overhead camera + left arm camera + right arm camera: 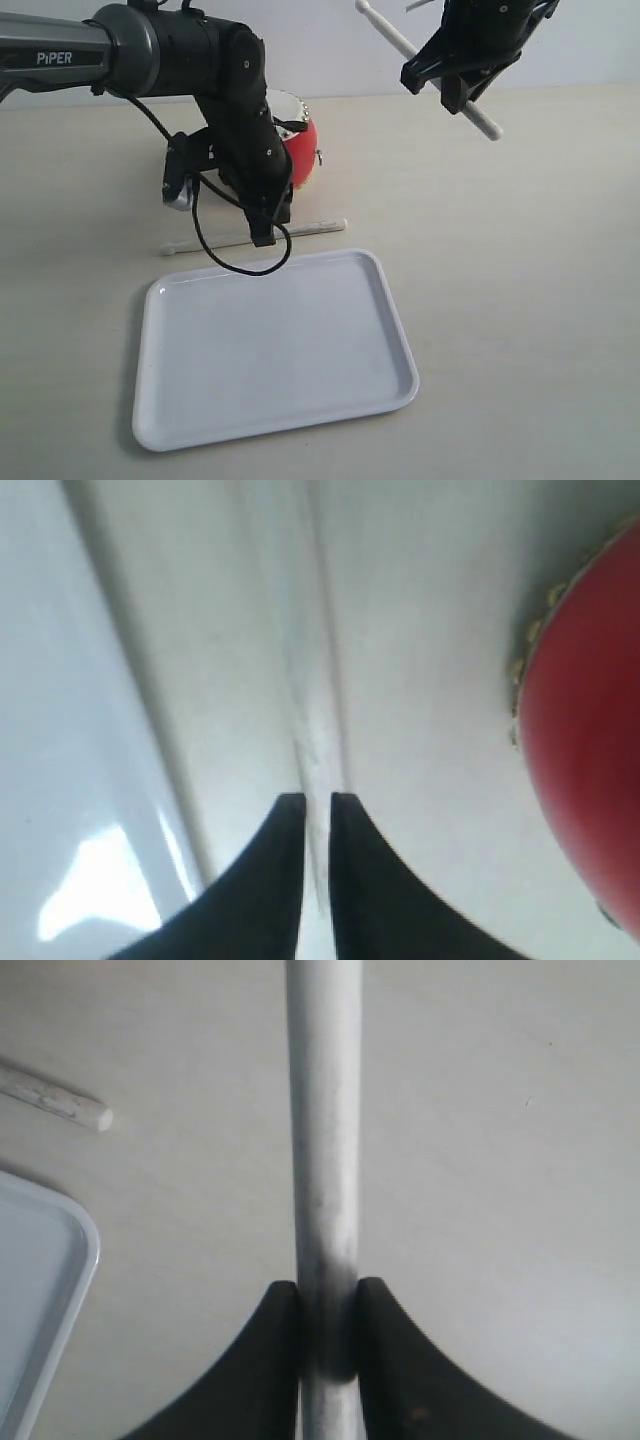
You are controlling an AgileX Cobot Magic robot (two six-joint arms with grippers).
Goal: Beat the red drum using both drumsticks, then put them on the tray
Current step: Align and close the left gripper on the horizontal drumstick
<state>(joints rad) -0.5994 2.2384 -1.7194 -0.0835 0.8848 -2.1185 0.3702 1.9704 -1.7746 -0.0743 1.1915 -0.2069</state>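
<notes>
My right jaws [440,88] [328,1285] clench the raised drumstick [395,38] [322,1110] high above the desk's [520,300] far right. My left jaws [263,238] [317,798] are down, nearly closed just above the lying drumstick [310,228] [315,710]. It rests flat between the red drum [303,145] [590,740], toward the far edge, and the tray's [280,350] [60,730] far rim.

I judge this is the pick-up of the second stick. Next I must grip it, lift it level and carry it over the drumhead.

The left wrist view shows the stick beneath my tips. The exterior view shows that spot too.
</notes>
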